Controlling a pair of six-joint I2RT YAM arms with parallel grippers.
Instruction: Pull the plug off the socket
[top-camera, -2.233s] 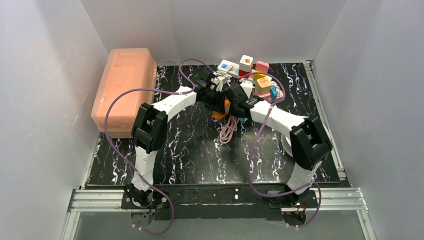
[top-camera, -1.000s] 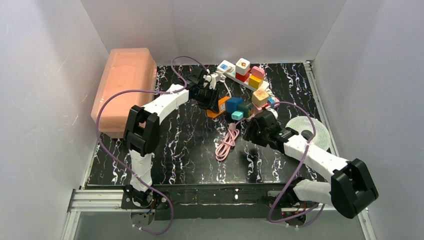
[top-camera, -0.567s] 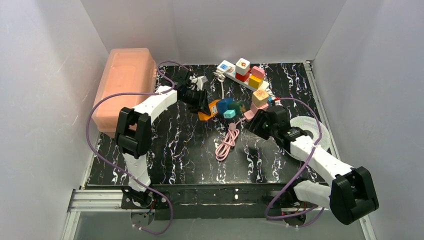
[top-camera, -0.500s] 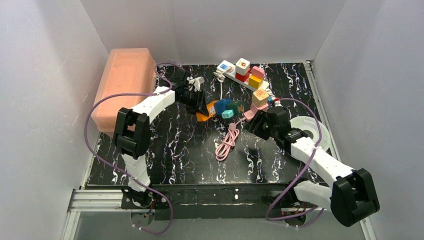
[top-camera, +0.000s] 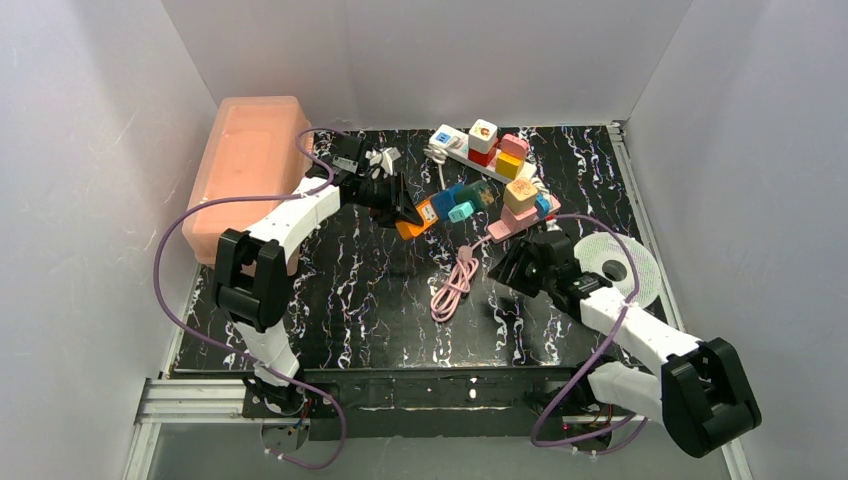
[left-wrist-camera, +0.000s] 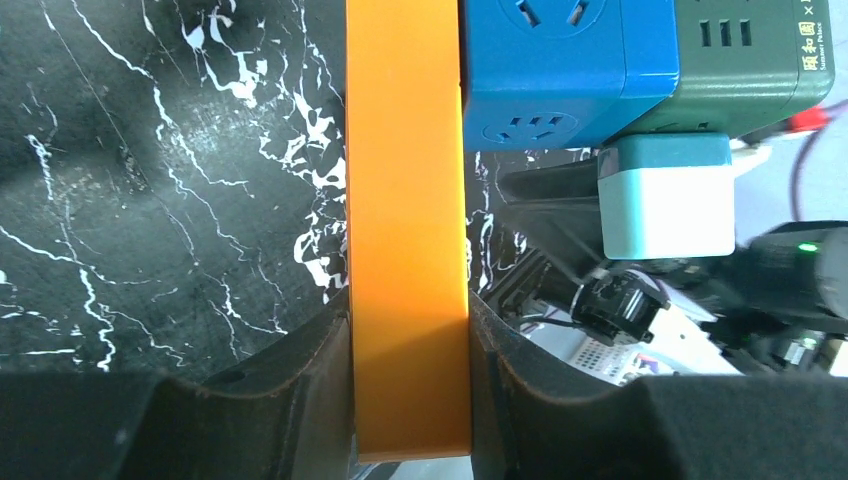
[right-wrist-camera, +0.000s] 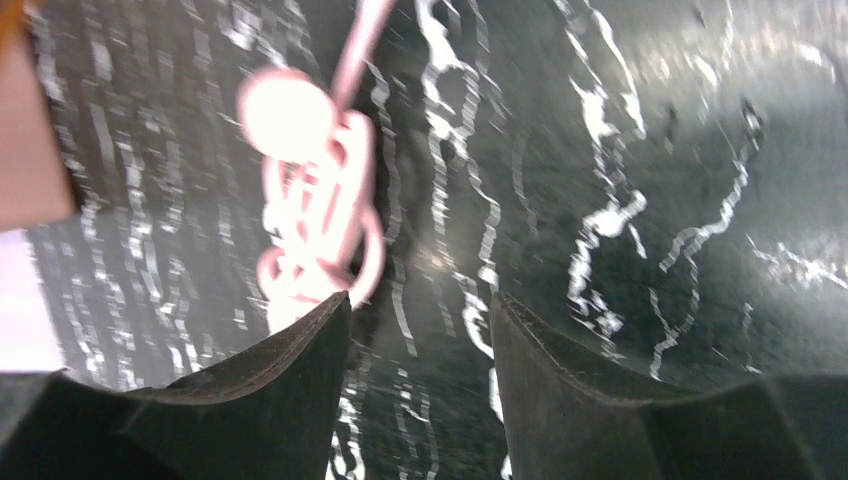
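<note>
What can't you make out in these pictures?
Left wrist view: the orange rectangular power strip runs off the top edge; the blue cube adapter's pins are hidden against it.
Right wrist view: the coiled pink cable is motion-blurred.
Top view: the strip's label is unreadably small.

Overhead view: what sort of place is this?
Probably a robot test booth: plain white walls box in a marbled black table, and a left arm and right arm are bolted to a metal rail at its edge.
</note>
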